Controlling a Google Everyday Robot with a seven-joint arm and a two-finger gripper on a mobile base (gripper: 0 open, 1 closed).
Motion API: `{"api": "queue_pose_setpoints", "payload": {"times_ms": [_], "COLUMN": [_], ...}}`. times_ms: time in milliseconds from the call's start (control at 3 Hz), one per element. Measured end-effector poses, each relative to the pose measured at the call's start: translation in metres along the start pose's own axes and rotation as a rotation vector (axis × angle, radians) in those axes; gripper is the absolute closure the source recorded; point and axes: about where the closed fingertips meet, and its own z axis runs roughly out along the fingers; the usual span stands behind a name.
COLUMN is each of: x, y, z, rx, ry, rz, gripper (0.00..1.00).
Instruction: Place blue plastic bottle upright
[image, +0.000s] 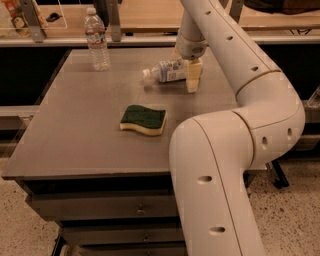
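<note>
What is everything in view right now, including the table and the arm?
small clear plastic bottle with white cap and pale blue-and-white label: one, lying on its side, far part of the table, cap pointing left
clear ribbed water bottle with red-and-white label: one, upright, far left corner
green-topped yellow sponge: one, flat, mid-table
grey table: one, drawers beneath
gripper: one, cream, at the lying bottle's base end
white arm: one, reaching over the table's right side

grey table (75, 145) | blue plastic bottle (169, 71) on its side, gripper (189, 75) at its base | sponge (143, 119) flat | water bottle (98, 40) upright
</note>
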Motion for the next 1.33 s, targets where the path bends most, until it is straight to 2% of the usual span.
{"api": "queue_pose_setpoints", "payload": {"times_ms": [333, 667, 1000, 1333], "x": [0.001, 0.001, 0.000, 0.007], "y": [-0.003, -0.004, -0.004, -0.001], "z": [0.006, 0.001, -0.002, -0.008], "rx": [-0.006, -0.006, -0.004, 0.007], "ry": [-0.002, -0.002, -0.002, -0.008], "rz": [-0.026, -0.026, -0.026, -0.056], "gripper": [0.42, 0.64, 0.81, 0.99]}}
